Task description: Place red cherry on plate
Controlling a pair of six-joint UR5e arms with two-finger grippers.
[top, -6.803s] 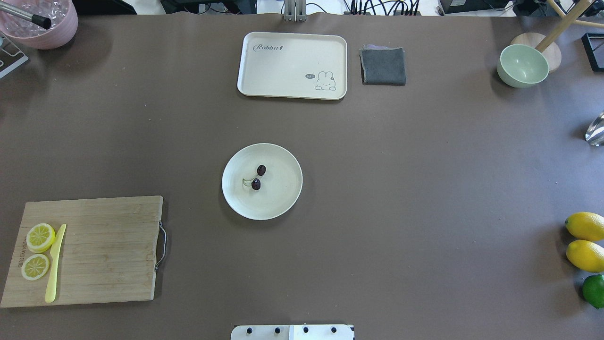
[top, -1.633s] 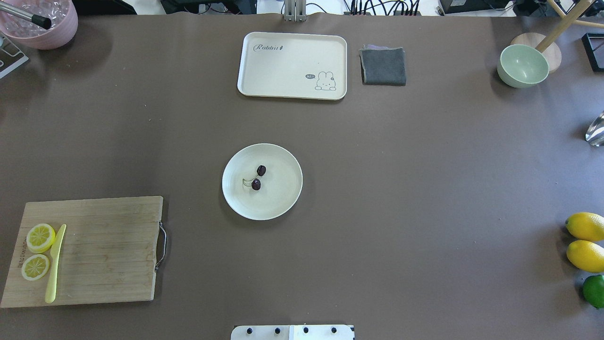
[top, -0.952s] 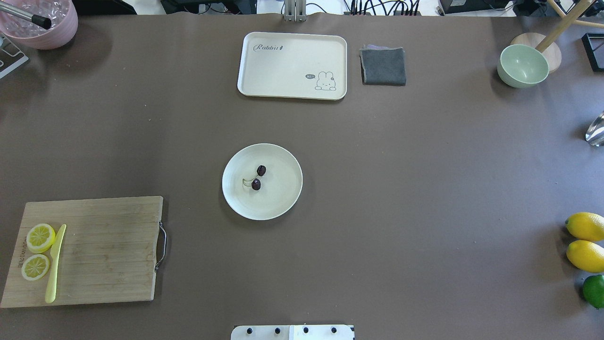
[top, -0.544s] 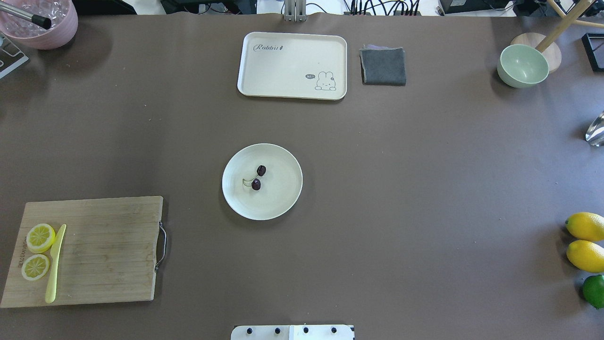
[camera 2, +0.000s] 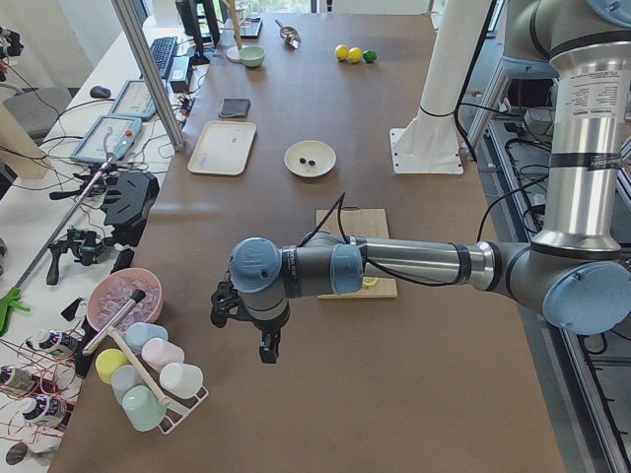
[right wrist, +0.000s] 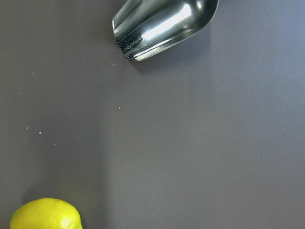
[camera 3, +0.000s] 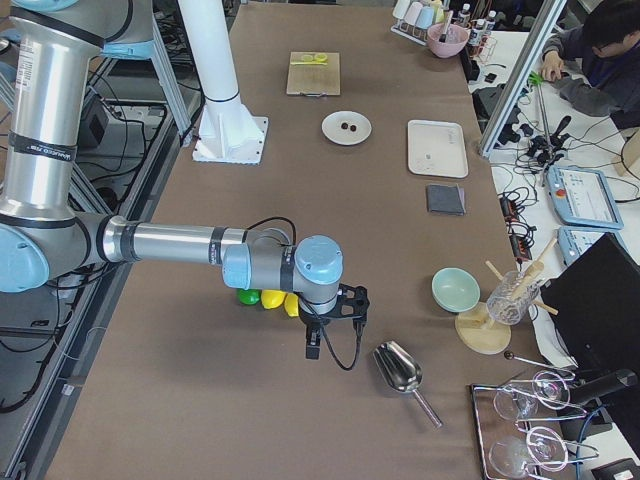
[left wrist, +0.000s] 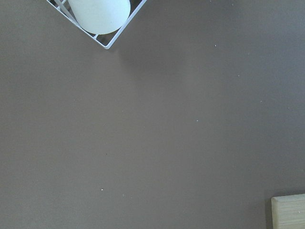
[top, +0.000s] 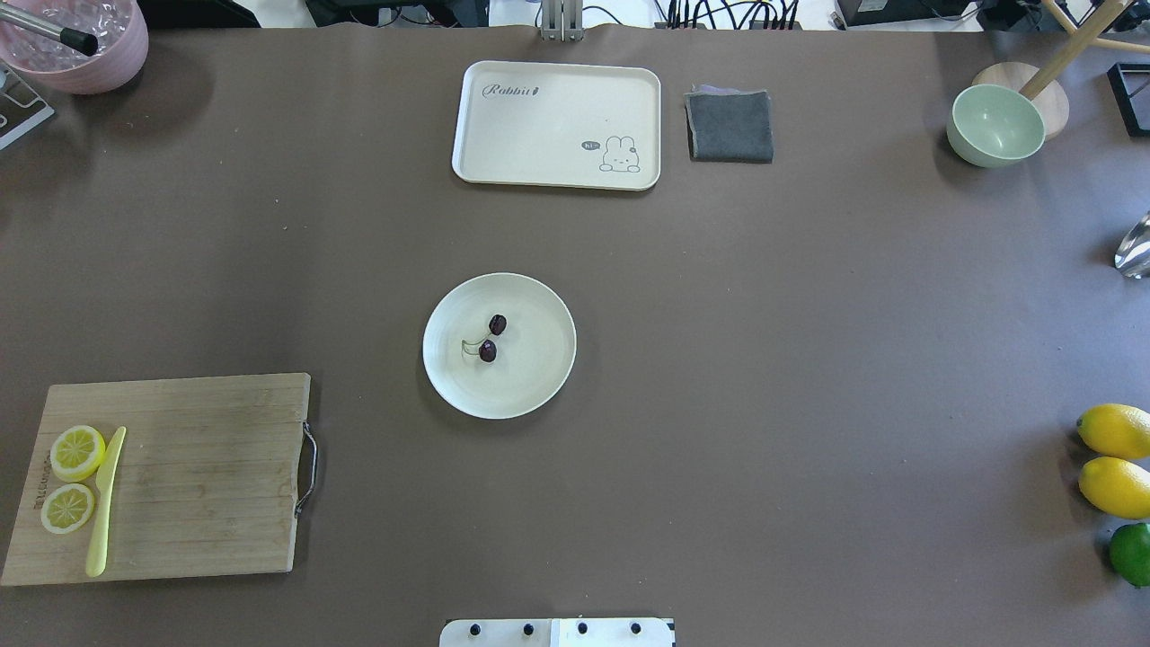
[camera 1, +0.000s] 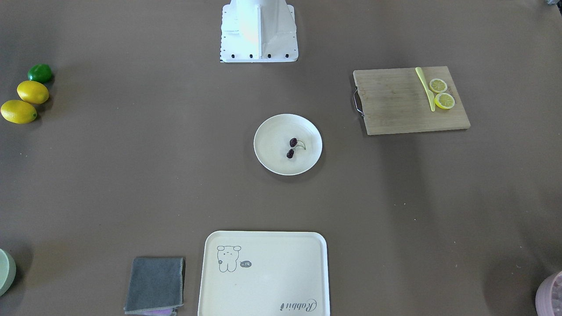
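Resting near the middle of the plate [top: 535,382], the red cherry [top: 492,338] lies with both fruits and stems inside the rim, so I judge the placing done. My left end effector [camera 2: 266,351] hangs over the tabletop [top: 764,359] at one end, my right end effector [camera 3: 311,347] by the lemons [camera 3: 270,298] and scoop [camera 3: 397,368] at the other, probably parked out of the way. Spread or pressed together, I cannot tell for either.

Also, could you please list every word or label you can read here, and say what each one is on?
"Rabbit": script lettering in a corner of the tray.
"hi~": as far as it reads, in the small bubble printed on the same tray.
Board: a mark along its outer short edge, too small to read.
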